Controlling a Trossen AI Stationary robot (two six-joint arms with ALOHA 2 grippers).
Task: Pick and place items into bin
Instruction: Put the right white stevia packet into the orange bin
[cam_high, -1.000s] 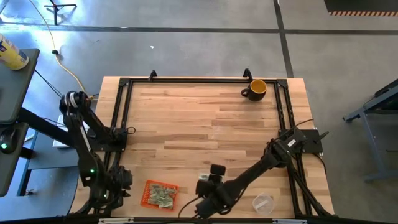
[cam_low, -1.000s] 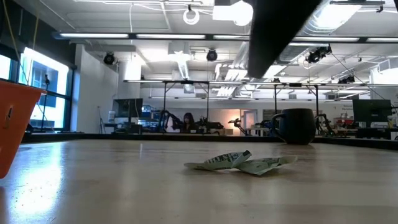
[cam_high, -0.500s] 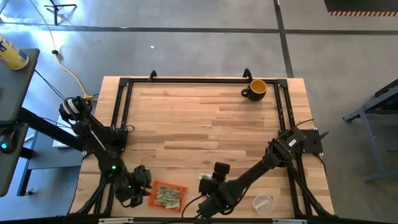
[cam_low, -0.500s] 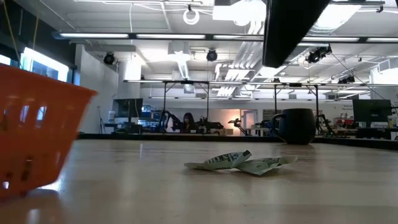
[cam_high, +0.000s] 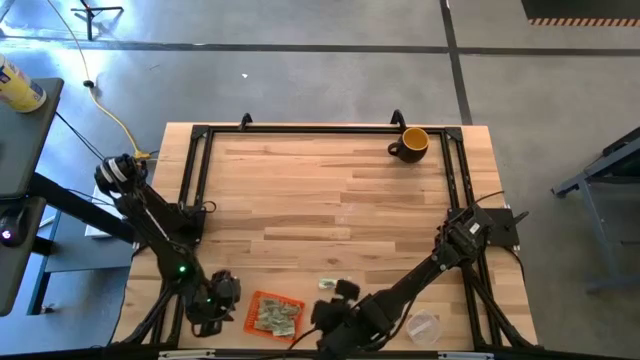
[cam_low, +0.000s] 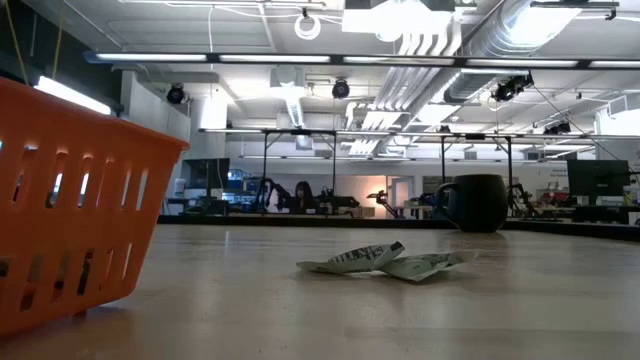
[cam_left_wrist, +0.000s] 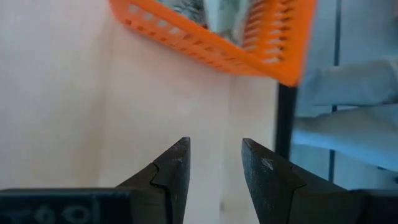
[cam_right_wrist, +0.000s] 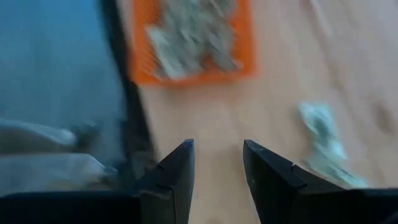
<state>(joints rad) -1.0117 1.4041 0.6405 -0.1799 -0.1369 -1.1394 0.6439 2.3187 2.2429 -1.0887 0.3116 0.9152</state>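
Loose banknote pieces (cam_high: 334, 287) lie on the table just beyond the right gripper (cam_high: 325, 318), nearer to it than to the left gripper (cam_high: 219, 302). Orange bin (cam_high: 272, 314) (already holding notes) sits between both. Both jaws part-open, empty.

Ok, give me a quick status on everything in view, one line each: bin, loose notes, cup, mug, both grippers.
Bin: upright on the table's near edge, paper pieces inside.
Loose notes: crumpled, on the table outside the bin, to its right.
Clear cup: lying on the table by the right arm.
Mug: upright, far right corner.
Left gripper: open, empty, just left of the bin.
Right gripper: open, empty, just right of the bin.
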